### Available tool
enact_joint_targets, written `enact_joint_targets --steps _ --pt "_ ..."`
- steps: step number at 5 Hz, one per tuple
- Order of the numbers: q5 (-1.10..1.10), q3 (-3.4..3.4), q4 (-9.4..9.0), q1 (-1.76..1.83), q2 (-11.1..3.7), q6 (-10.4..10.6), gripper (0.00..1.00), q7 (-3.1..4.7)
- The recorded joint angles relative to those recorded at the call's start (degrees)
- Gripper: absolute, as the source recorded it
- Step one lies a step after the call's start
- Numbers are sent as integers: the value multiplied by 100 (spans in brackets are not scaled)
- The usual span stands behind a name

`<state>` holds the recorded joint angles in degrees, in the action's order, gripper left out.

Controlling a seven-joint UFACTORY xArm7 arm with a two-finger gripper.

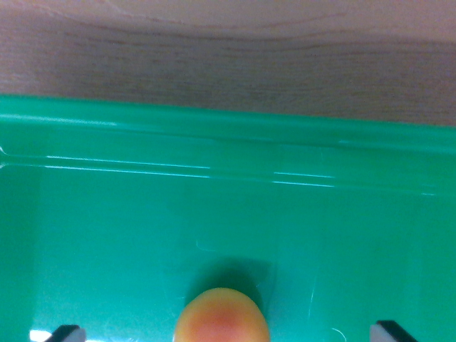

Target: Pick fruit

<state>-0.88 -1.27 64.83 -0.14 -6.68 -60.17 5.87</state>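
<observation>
Because my jaws (222, 333) stand spread wide with only their tips showing either side of the orange fruit (222, 317), which sits on the floor of the green tray (214, 128) on the wooden worktop (228, 64), I judge its round skin could squirt sideways if I close off-centre.

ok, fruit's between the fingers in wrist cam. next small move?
Probably lower the gripper. The orange fruit sits centred between the two fingertips at the bottom edge, inside the green bin. The jaws look open and clear of it on both sides.
</observation>
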Motion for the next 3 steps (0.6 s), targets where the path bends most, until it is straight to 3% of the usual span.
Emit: enact_joint_targets --steps 1,2,3 --pt "0 0 0 0 0 0 0 0" --pt "-21 -7 -207 6 -77 254 0 35" --pt "-21 -7 -207 6 -77 254 0 35"
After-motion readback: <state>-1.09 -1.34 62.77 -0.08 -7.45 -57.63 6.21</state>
